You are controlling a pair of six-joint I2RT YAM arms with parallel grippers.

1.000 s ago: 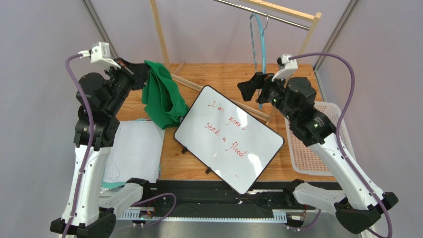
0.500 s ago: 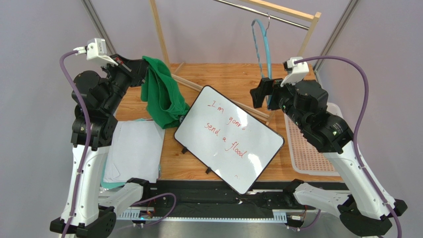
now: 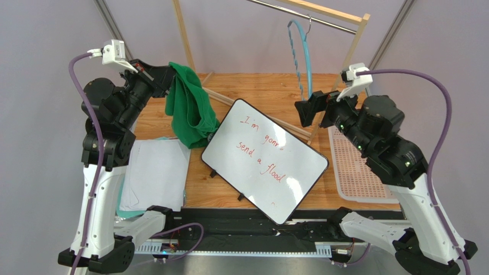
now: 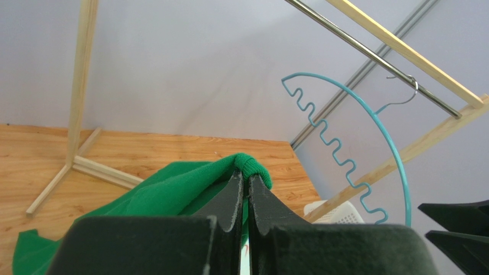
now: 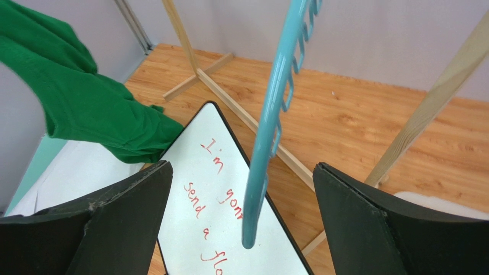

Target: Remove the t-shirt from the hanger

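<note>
Spreading fully, the right pincer (image 3: 303,112) now brackets the bare hanger (image 5: 271,126) untouched; the left pincer (image 4: 244,180) stays clenched on the t-shirt (image 3: 189,112), so removal looks done.

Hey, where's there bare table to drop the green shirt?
The table is bare behind the whiteboard, between the rack's left post and the hanger. A narrower strip runs between the papers and the whiteboard's near-left edge. Centre and right are crowded: whiteboard, basket.
</note>
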